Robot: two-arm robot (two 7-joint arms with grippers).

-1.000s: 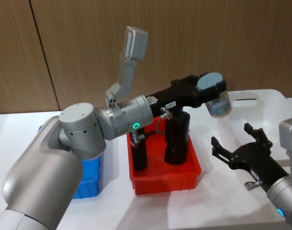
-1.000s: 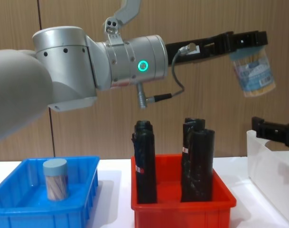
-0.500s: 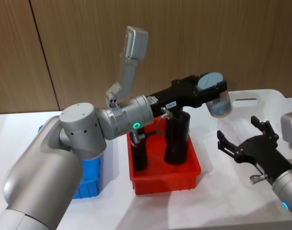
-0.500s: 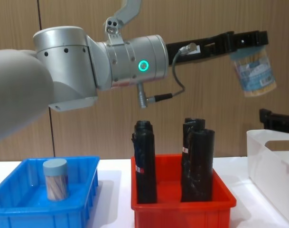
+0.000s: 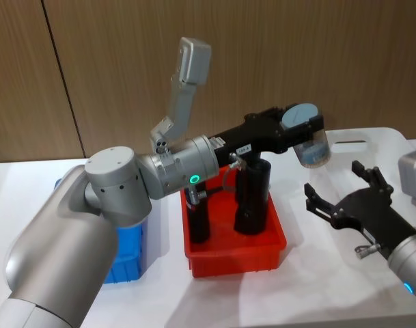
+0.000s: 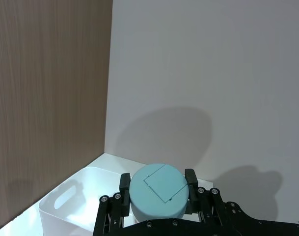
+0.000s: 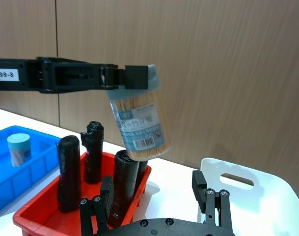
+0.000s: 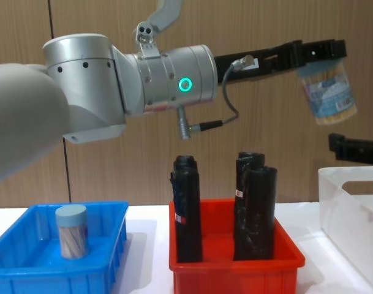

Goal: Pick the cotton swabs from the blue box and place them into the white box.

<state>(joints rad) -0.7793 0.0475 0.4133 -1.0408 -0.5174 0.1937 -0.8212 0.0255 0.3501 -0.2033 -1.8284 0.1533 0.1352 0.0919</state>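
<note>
1. High above the tabletop (image 5: 310, 287), your left gripper (image 5: 300, 123) stretches to the right over the red bin (image 5: 235, 251), its jaws pinching a cotton swab jar (image 5: 311, 149) by the pale blue lid (image 6: 156, 191).
2. That jar hangs tilted in the air, roughly over the left end of the white box (image 5: 389, 133), and touches nothing beneath it.
3. Your right gripper (image 5: 333, 180) hovers to the right of the red bin, near the white box, with its jaws spread wide and nothing between them.
4. A second cotton swab jar (image 8: 71, 231) stands upright in the blue box (image 8: 116, 254) on your far left.
5. Tall black wrapped rolls (image 8: 187, 208) stand upright in the red bin, which sits between the two boxes.
</note>
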